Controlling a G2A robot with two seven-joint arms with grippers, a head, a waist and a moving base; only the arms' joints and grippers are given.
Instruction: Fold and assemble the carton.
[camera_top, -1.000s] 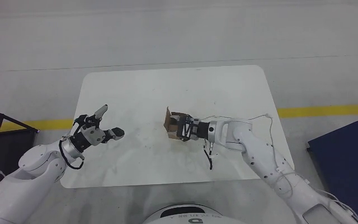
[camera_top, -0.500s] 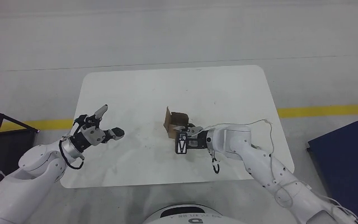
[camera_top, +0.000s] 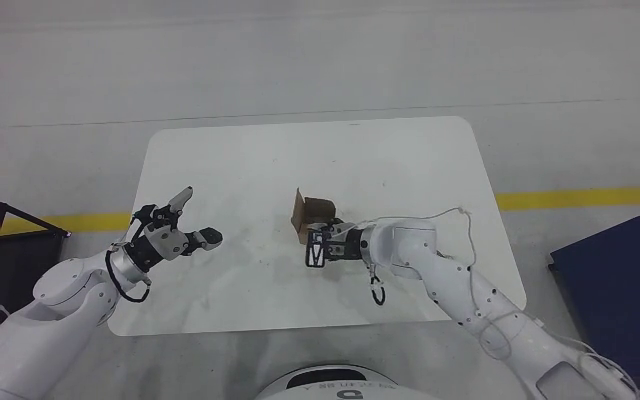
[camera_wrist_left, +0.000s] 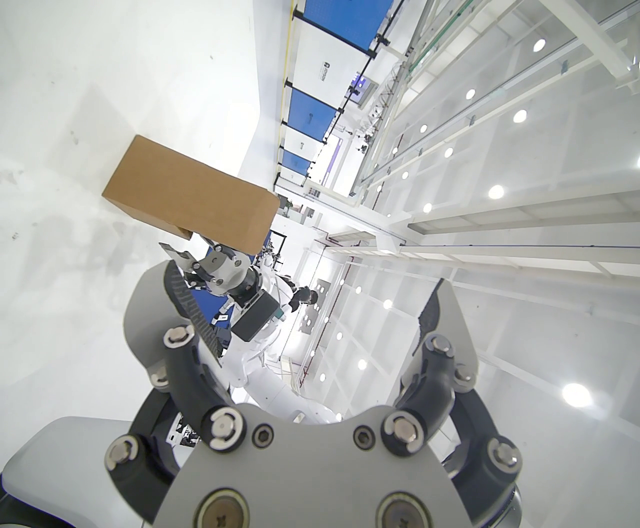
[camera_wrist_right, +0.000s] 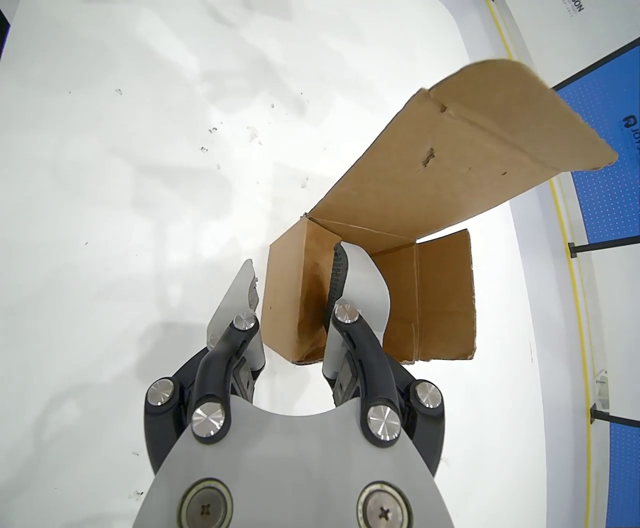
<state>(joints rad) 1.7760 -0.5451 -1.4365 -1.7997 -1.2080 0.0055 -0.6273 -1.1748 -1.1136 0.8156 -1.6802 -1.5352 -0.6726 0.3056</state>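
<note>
Matt cardboard carton, smooth scuffed table, metal right claw with ribbed pads.

A white surface with rounded corners was set on a pale grey floor. A yellow line was painted across that floor. A blue object was cut off at one edge, and a dark frame at the other. Small scuffs were scattered over the surface. Blue panels and round ceiling lights were seen in the room behind.

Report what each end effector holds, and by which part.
Right end effector holds nothing, its fingers part open around a side wall of the carton, one finger inside; left end effector holds nothing.
</note>
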